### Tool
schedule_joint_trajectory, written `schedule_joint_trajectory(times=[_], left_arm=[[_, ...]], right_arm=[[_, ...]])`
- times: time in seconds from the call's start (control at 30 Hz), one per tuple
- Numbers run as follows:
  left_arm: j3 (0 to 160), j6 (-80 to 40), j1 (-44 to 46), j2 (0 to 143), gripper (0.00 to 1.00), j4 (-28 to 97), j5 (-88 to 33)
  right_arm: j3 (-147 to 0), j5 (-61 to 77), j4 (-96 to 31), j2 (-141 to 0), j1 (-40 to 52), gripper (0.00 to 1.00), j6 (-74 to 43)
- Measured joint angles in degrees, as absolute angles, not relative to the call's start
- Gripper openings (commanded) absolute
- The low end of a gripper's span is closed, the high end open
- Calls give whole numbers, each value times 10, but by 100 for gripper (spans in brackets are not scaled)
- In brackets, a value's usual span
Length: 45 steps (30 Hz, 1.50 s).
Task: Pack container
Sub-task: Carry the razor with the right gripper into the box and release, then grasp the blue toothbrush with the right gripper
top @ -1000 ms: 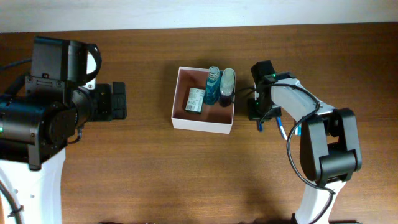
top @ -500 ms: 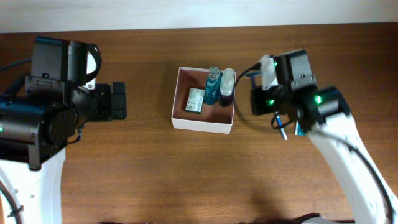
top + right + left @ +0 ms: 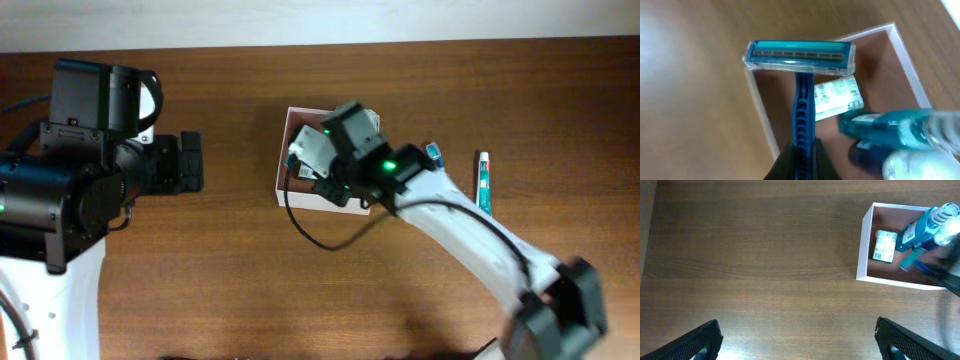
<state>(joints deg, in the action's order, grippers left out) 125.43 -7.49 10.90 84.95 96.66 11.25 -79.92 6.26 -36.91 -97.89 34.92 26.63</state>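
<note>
My right claw holds a razor above the container

The container [image 3: 285, 150] stands near the middle of the tabletop [image 3: 750, 255], and my right arm covers most of it in the overhead view. Inside it lie a small green-white carton [image 3: 837, 97] and, beside this, a blue bottle [image 3: 920, 227]. My right claw [image 3: 802, 147] is clamped on the handle of a blue razor [image 3: 802, 95], whose head is over the container's corner wall. A blue-white tube [image 3: 484, 182] lies on the tabletop, well apart from the container on its right side. My left claw [image 3: 797, 340] is far to the left over bare wood, its fingers wide apart with nothing between them
</note>
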Motion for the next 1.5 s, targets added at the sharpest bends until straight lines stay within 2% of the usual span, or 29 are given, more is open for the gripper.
schedule_joint_trajectory(times=[0.03, 0.07, 0.1, 0.23, 0.33, 0.57, 0.77, 0.8, 0.9, 1.03, 1.37, 1.5], left_arm=[[1254, -75, 109, 849, 99, 967, 112], [1254, -75, 109, 849, 99, 967, 112], [1254, -75, 109, 849, 99, 967, 112], [1254, -75, 109, 849, 99, 967, 112], [1254, -75, 109, 849, 99, 967, 112], [1254, -75, 109, 849, 100, 967, 112], [1254, -75, 109, 849, 99, 967, 112], [1254, -75, 109, 849, 99, 967, 112], [1254, -75, 109, 849, 99, 967, 112], [1254, -75, 109, 849, 99, 967, 112], [1254, -75, 109, 849, 99, 967, 112], [1254, -75, 109, 849, 99, 967, 112]], right_arm=[[-799, 53, -360, -997, 349, 5, 274], [-799, 44, -354, -1010, 349, 36, 278], [-798, 35, -346, -1023, 349, 55, 281], [-798, 12, -342, -1034, 349, 49, 290], [-809, 5, -388, -1026, 349, 38, 266], [-891, -6, -559, -939, 335, 37, 134], [-910, -27, -637, -870, 226, 39, 1], [-907, -30, -637, -872, 202, 46, -17], [-880, -36, -618, -887, 138, 57, -57], [-819, -34, -560, -929, 79, 61, -80], [-760, -19, -487, -1083, 25, 61, -90], [-760, -18, -462, -1120, 24, 43, -90]])
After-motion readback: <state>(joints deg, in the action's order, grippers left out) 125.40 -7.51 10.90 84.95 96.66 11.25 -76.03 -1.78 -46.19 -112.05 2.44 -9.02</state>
